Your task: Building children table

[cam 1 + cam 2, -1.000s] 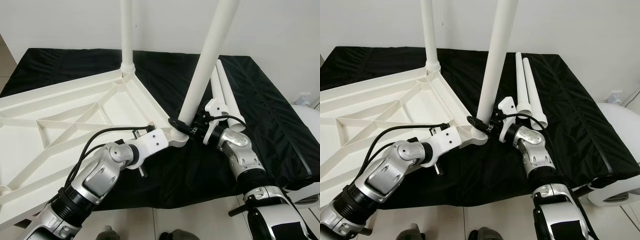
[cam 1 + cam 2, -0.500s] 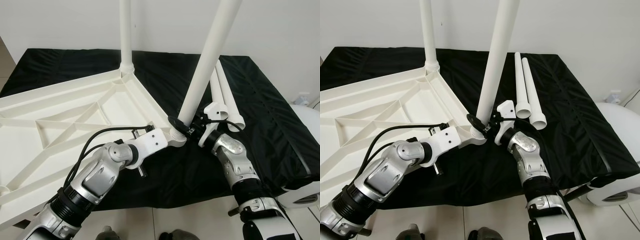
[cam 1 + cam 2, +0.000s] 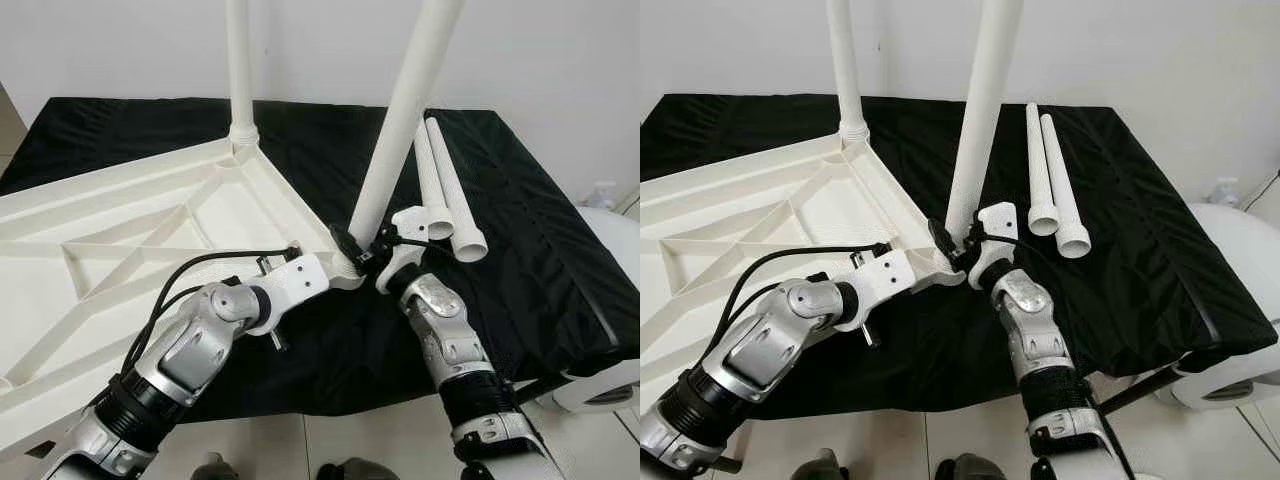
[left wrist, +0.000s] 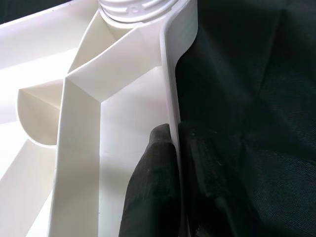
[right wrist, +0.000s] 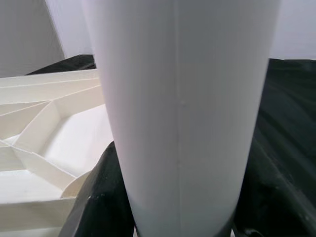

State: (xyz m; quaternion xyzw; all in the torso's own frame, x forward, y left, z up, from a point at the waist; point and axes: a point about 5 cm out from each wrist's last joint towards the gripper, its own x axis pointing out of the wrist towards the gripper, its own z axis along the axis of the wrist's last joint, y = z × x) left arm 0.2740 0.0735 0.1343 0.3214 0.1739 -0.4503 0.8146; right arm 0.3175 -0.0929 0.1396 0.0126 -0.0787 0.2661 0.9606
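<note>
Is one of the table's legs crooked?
Yes. The leg held by the right gripper leans to the right at the tabletop's near corner, while the far leg stands straight. It looks not fully seated yet.

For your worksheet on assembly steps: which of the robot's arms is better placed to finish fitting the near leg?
Right: its gripper already clasps the leg above the corner; the left gripper pinches the tabletop rim.

A black cloth (image 3: 540,250) covers the surface. Behind it at twelve o'clock stands a white wall (image 3: 560,60). At four o'clock sits a rounded white object (image 3: 1240,375), over pale floor tiles (image 3: 940,440).
</note>
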